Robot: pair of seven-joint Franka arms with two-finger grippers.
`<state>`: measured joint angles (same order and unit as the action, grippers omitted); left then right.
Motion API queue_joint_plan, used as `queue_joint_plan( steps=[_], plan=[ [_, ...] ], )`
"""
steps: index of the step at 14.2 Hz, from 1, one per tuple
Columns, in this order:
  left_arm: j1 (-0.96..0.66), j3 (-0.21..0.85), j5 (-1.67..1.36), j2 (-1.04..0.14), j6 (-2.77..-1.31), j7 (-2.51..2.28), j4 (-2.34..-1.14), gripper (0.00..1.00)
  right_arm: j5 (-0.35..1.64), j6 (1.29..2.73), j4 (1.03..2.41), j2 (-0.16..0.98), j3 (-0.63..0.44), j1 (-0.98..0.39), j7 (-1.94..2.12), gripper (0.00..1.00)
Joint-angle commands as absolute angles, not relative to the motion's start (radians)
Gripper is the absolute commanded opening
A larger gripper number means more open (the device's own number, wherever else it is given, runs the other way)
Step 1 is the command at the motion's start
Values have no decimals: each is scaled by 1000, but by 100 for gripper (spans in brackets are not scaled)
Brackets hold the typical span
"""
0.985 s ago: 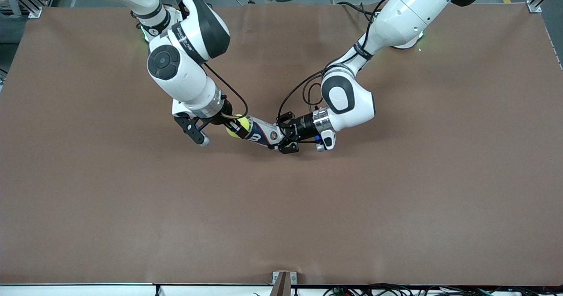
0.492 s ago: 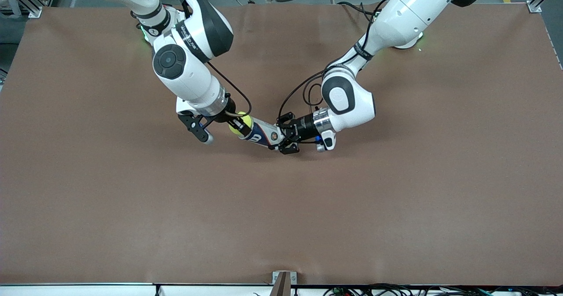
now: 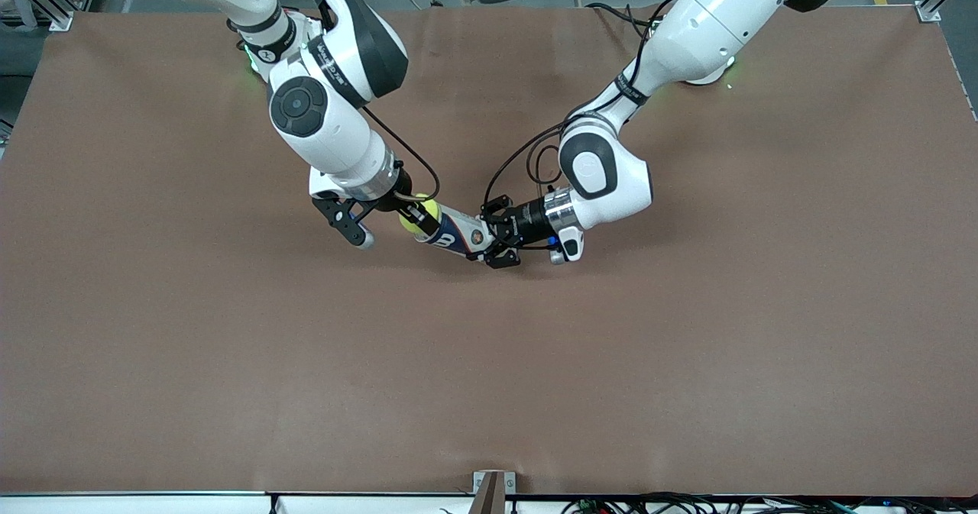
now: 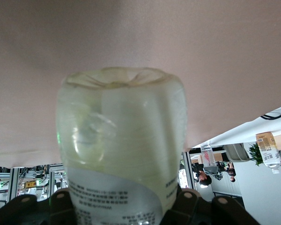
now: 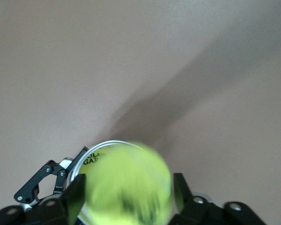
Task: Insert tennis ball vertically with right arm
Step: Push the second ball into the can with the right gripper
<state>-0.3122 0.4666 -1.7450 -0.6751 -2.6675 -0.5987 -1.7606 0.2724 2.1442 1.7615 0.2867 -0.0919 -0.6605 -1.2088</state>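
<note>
Ball: yellow-green, at the open mouth of the can, in the air over the middle of the counter; in the right wrist view it shows blurred between the two fingers, with a gap on each side
Can: clear tube with a dark and white label, held off the counter, tilted, its mouth toward the right claw; in the left wrist view the closed base points toward the camera
Right claw: over the can's mouth, around the ball; fingers apart, not pressing the ball
Left claw: clamped on the can at its base end, a finger on either side of the label
Counter: brown surface under both arms
Right arm: reaches down from its base at the counter's top edge
Left arm: reaches in from its own base, wrist turned toward the can
</note>
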Motion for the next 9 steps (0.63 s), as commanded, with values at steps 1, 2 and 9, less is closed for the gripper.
queue_joint_plan(
  steps=[1,2,9],
  plan=[
    [-310,474,-1772,-680,-2657,-571,-1752,62,281,2141,1740,287,-106,-666,-1206,100],
    [-310,474,-1772,-680,-2657,-569,-1752,62,281,2138,1730,287,-107,-663,-1201,100],
    [-308,474,-1772,-683,-2652,-568,-1752,62,276,2051,1671,285,-113,-614,-1129,100]
  ],
)
